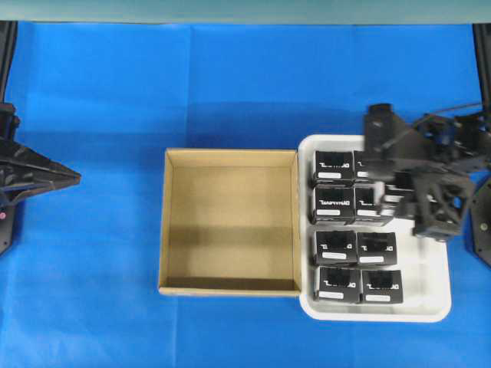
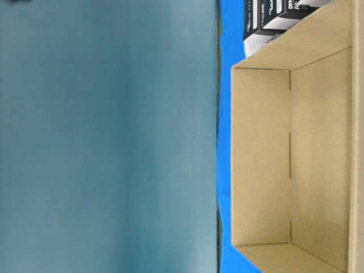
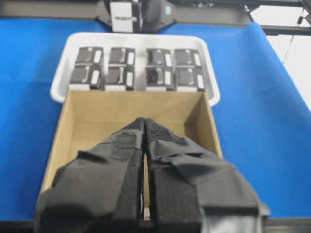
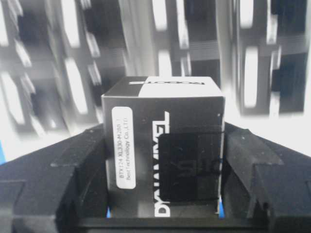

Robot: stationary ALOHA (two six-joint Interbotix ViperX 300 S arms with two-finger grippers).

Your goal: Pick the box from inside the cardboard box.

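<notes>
Item: cardboard box (image 1: pixel 230 222), which we found empty. Box (image 4: pixel 163 150): clamped in our right claw (image 4: pixel 163 213) above the white tray (image 1: pixel 433 303); we judged extraction done, release pending. Left claw (image 3: pixel 145 131): closed, holding nothing.

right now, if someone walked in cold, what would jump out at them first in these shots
The big cardboard box at the table's middle, lying empty. Right beside it, a white tray packed with black boxes. Above the tray, the right gripper is clamped on one such box, while the left gripper hangs shut well to the left of the carton.
</notes>
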